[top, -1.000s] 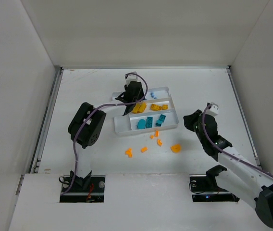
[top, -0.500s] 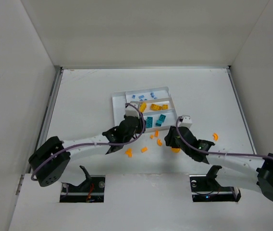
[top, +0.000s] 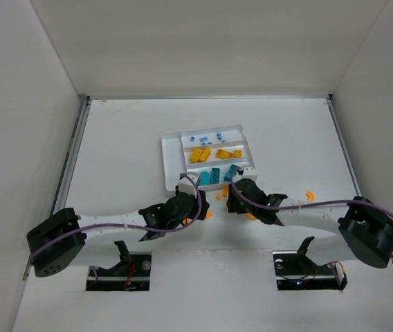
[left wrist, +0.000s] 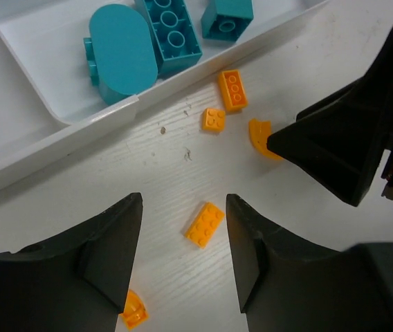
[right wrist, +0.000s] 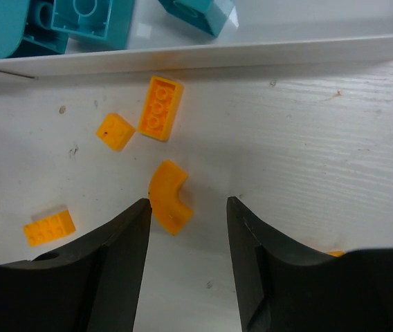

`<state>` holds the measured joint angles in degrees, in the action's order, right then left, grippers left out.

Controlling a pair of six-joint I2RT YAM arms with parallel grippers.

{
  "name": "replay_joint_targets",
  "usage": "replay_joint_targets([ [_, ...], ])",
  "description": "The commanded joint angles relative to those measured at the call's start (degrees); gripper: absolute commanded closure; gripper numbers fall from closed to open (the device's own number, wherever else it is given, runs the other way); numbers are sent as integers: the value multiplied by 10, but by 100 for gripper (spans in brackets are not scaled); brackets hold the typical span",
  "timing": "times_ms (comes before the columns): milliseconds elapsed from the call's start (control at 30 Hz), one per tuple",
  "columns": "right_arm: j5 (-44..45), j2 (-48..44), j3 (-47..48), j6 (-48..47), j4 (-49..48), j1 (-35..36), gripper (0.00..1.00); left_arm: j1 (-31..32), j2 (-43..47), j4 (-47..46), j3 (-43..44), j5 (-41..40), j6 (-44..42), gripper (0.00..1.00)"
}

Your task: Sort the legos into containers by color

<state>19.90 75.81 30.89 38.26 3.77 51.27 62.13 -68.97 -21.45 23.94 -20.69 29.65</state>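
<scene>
Between the spread fingers of the left hand (left wrist: 184,214) a small orange brick (left wrist: 205,224) lies flat on the tabletop (left wrist: 300,76), untouched; this hand is open and holds nothing. Close by on its right, the right hand (right wrist: 188,207) is likewise open and empty, its fingertips flanking a curved orange piece (right wrist: 165,196) without touching it. Just past that piece, a longer orange brick (right wrist: 160,107) and a tiny orange square (right wrist: 115,131) lie loose near the wall of the white tray (right wrist: 252,50). Seen from above, both hands sit low and close together at the tray's near long side. Its near section holds teal legos (top: 214,175), the middle section yellow legos (top: 214,153), and the far section light blue legos (top: 210,137). A lone orange piece (top: 310,196) lies well apart on the right.
</scene>
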Motion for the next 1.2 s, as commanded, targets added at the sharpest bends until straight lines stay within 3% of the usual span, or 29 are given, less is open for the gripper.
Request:
replay_joint_targets([
  [0, -4, 9, 22, -16, -23, 11, 47, 11, 19, -22, -15, 21, 9, 50],
  [233, -5, 45, 24, -19, -21, 27, 51, 26, 7, -28, -22, 43, 13, 48],
  [633, 22, 14, 10, -11, -5, 34, 78, 43, -56, -31, 0, 44, 0, 48],
  [967, 35, -116, -7, -1, -4, 22, 79, 41, -84, -34, 8, 48, -6, 48],
  [1167, 27, -147, 4, -15, -7, 12, 79, 42, -121, -34, 22, 43, -20, 52],
])
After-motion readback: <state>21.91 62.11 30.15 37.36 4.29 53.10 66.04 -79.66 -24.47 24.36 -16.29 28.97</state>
